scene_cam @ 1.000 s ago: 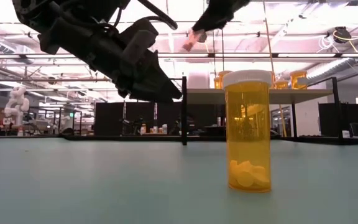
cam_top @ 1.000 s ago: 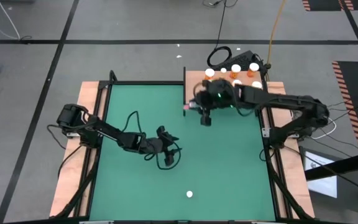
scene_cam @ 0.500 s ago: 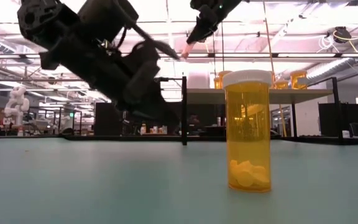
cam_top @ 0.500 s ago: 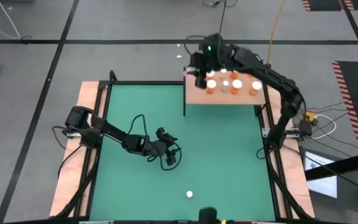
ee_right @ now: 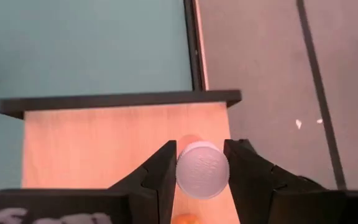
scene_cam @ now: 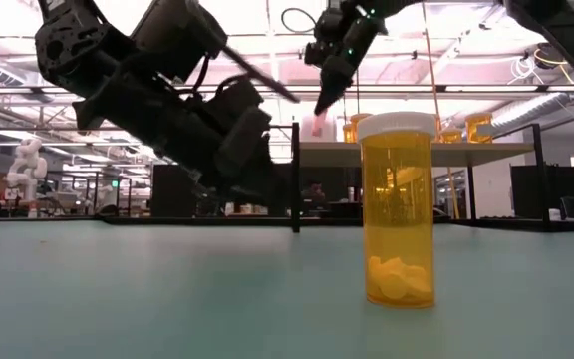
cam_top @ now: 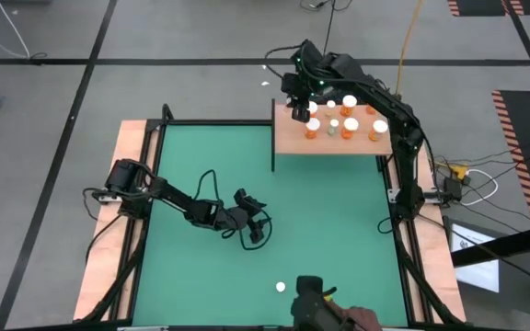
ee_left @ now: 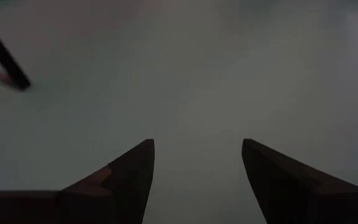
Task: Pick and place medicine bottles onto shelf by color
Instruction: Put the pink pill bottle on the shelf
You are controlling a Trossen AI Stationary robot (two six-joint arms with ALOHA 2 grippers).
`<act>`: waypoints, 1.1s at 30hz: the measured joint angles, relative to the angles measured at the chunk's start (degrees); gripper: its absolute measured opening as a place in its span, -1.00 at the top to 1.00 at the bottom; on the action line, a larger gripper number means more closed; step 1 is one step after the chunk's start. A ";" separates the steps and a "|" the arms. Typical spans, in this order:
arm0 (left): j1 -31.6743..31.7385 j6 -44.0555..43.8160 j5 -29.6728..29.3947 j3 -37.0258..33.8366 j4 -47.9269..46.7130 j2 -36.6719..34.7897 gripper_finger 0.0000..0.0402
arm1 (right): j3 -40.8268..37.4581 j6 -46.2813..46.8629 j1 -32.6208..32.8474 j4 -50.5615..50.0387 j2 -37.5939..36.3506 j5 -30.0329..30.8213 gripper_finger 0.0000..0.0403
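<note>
Entry: my right tool (ee_right: pixel 201 163), clamped on a white-capped bottle (ee_right: pixel 202 169), has carried it over the shelf (cam_top: pixel 339 142) for placing; left tool (ee_left: pixel 196 163) idles open above the tabletop (cam_top: pixel 339 230).

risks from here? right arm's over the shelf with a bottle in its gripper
1. The right gripper holds a white-capped bottle near the shelf corner; set down too close to the edge, it could tip off.
2. Several bottles already crowd the shelf; lowering or withdrawing might knock one.
3. A person's hand shows at the mat's near edge, close to the lone bottle.
</note>
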 joint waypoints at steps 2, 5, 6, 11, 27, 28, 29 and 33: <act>0.00 0.51 0.00 0.00 1.85 0.00 -0.21 | 0.00 -0.19 -0.09 -1.51 0.95 0.35 0.43; -0.02 0.80 0.00 0.00 1.77 0.00 -0.21 | -0.02 -0.78 -0.07 -1.77 2.15 2.90 0.42; -0.02 1.19 0.00 0.00 1.79 0.00 -0.21 | -0.02 -0.95 -0.07 -1.92 2.45 3.26 0.42; -0.02 1.59 0.02 0.00 1.84 0.00 -0.21 | -0.61 -1.47 -0.05 -1.63 2.97 3.28 0.42; -0.02 1.72 0.50 0.00 1.77 0.00 -0.21 | -1.01 -1.11 0.83 -1.68 2.95 3.40 0.42; -0.02 1.71 0.51 0.00 1.77 0.00 -0.21 | -1.01 -0.93 0.89 -1.63 2.95 3.40 0.42; -0.02 1.71 0.52 0.00 1.79 0.00 -0.21 | -1.01 -0.75 0.98 -1.65 2.95 3.39 0.42; -0.02 1.65 0.54 0.00 2.04 0.00 -0.21 | -1.01 -0.41 1.36 -2.00 2.95 3.41 0.42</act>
